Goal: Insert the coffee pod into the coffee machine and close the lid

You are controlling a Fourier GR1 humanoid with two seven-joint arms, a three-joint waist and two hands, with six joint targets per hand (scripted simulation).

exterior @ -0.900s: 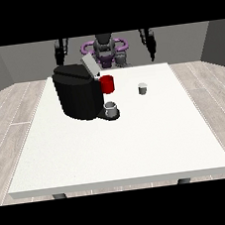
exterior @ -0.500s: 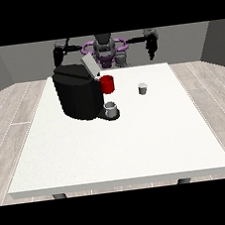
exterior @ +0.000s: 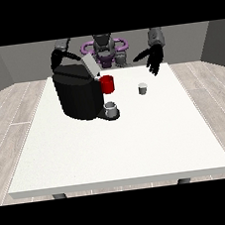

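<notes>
The hand at the view's left point(exterior: 57, 58) is mostly hidden behind the black coffee machine point(exterior: 78, 94), so I cannot tell its fingers. The hand at the view's right point(exterior: 154, 58) hangs with spread fingers, above and just right of the small coffee pod point(exterior: 142, 88) on the white table point(exterior: 119, 148).

No text, label, brand, number or sign can be read anywhere. The boxy black coffee machine point(exterior: 78, 96) with its raised grey lid point(exterior: 91, 66) bears no marking that shows. The small grey coffee pod point(exterior: 142, 88) and the wide white table point(exterior: 119, 148) are likewise plain.
</notes>
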